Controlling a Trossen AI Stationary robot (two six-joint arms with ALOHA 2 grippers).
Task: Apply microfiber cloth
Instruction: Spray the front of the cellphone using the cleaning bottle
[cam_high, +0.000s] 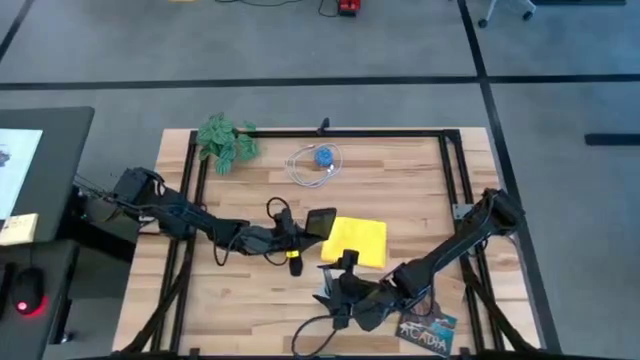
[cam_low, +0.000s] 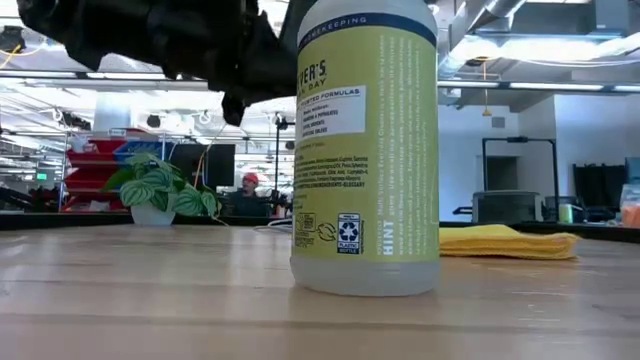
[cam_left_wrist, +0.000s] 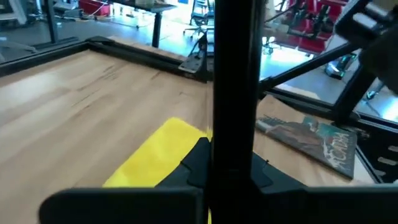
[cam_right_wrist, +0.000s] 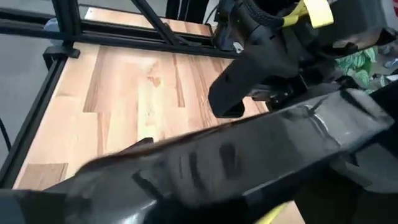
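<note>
left gripper (cam_high: 305, 235): reaching in from the table's left, hanging over the black phone (cam_high: 321, 222); by the look of the left wrist view it is gripping that slab on edge.
microfiber cloth (cam_high: 355, 241): lying flat near the table's middle, its left edge clear of the phone.
handling: probably light, soft and floppy, sliding easily on wood; pinching a free corner or the right edge seems best.
right gripper (cam_high: 345, 283): hovering just below the cloth; fingers' state i cannot tell.
</note>
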